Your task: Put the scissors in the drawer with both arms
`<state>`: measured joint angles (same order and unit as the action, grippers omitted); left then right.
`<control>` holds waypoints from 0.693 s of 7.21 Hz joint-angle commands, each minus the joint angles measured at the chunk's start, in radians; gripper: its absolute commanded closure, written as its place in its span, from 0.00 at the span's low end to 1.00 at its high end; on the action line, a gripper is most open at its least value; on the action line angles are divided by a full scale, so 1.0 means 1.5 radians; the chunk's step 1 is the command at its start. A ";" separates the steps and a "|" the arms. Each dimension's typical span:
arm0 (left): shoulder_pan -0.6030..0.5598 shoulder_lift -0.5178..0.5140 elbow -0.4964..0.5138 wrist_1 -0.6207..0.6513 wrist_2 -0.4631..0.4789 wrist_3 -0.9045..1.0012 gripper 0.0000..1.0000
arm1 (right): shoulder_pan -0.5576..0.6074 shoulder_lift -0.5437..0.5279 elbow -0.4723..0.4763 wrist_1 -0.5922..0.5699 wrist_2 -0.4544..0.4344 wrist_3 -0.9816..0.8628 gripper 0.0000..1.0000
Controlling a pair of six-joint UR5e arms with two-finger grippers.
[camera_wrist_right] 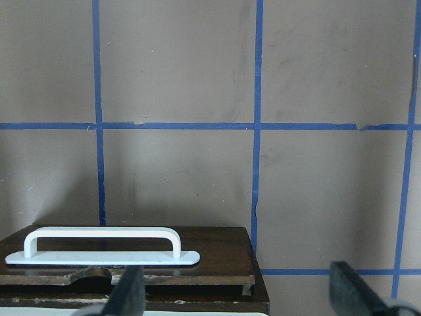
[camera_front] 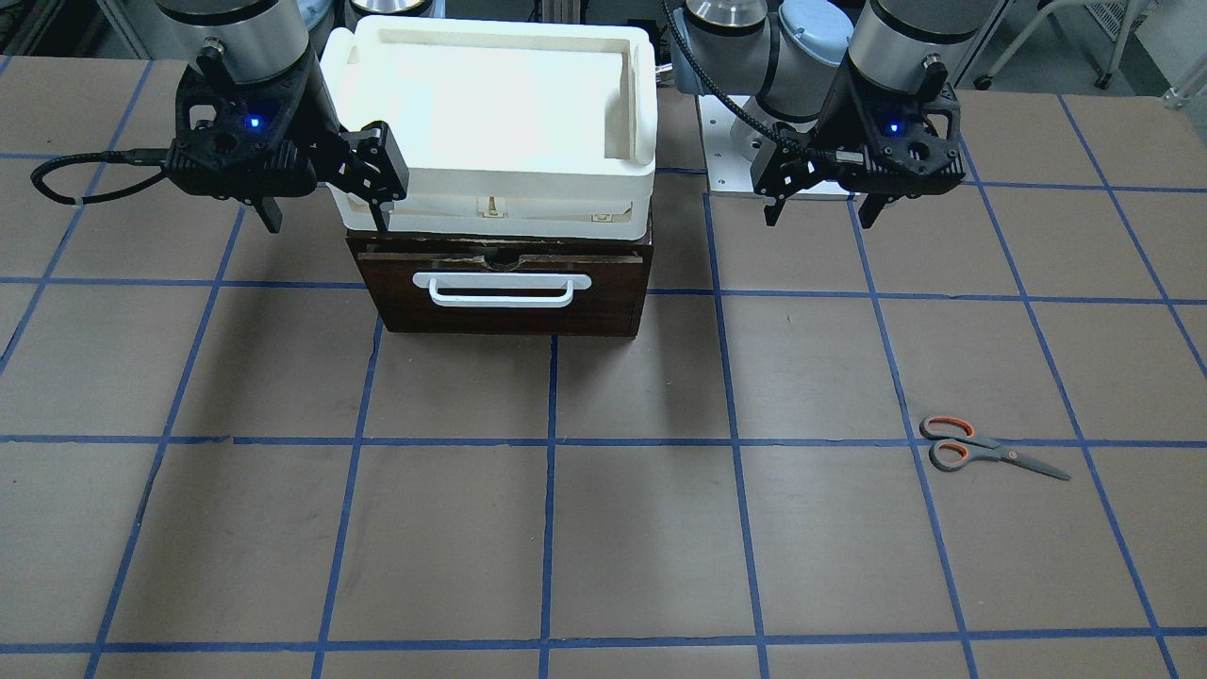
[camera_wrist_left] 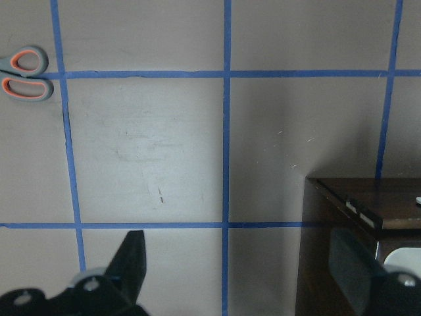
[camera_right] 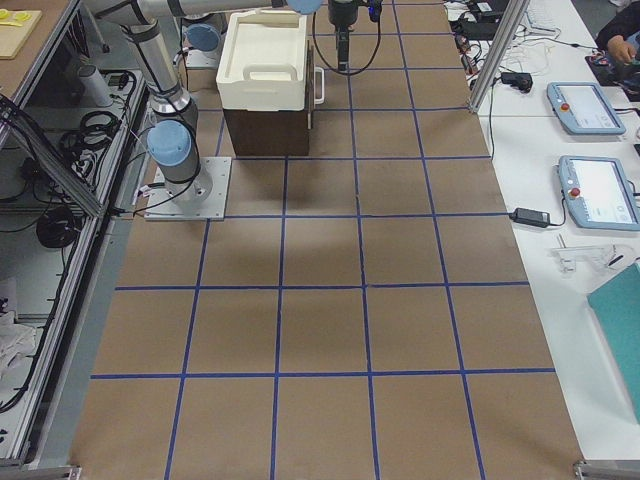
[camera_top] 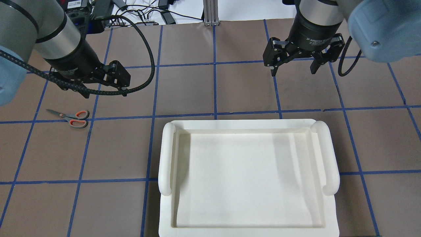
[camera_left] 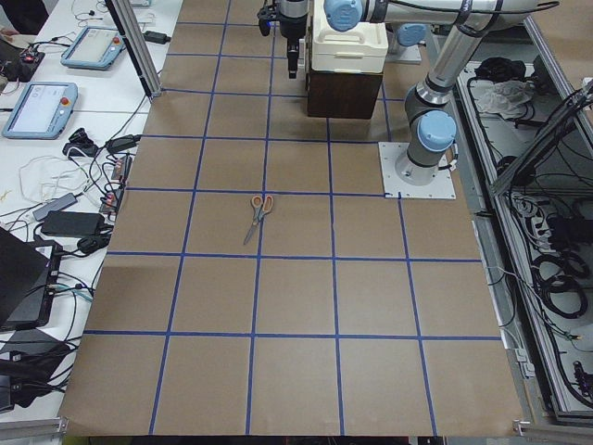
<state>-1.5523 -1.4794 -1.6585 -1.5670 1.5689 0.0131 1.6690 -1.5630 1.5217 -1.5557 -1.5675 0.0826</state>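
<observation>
Tabletop (camera_front: 641, 528) showing dull brown, blue tape lines crossing it as square grid. Scissors (camera_front: 990, 453) showing dark grey blades, grey handles, orange lining inside loops. Drawer (camera_front: 396, 292) showing dark brown wood; bar handle (camera_front: 501, 282) showing white. Bin (camera_front: 490, 94) showing plain cream-white. Left gripper (camera_front: 818, 219) and right gripper (camera_front: 328, 224) showing black, blue light glowing on each. Left arm (camera_top: 56, 36) and right arm (camera_top: 317, 29) showing silver, dark grey, light blue caps.

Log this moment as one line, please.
scissors: on table, untouched | drawer: shut | left gripper: open, empty | right gripper: open, empty
</observation>
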 commanded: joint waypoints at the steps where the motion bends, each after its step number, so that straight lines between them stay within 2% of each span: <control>1: 0.001 0.000 -0.001 0.001 0.001 0.007 0.00 | -0.001 0.000 0.000 0.000 0.000 0.000 0.00; 2: 0.016 -0.004 -0.002 0.003 0.002 0.071 0.00 | -0.001 0.000 0.000 -0.002 0.001 0.001 0.00; 4: 0.068 -0.020 -0.004 0.019 0.004 0.292 0.00 | -0.005 0.003 -0.001 -0.006 0.013 -0.003 0.00; 5: 0.108 -0.032 -0.010 0.034 0.004 0.386 0.00 | -0.004 0.012 -0.002 -0.013 0.045 -0.007 0.00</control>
<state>-1.4566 -1.5069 -1.6658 -1.5410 1.5750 0.4162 1.6634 -1.5565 1.5199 -1.5654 -1.5417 0.0788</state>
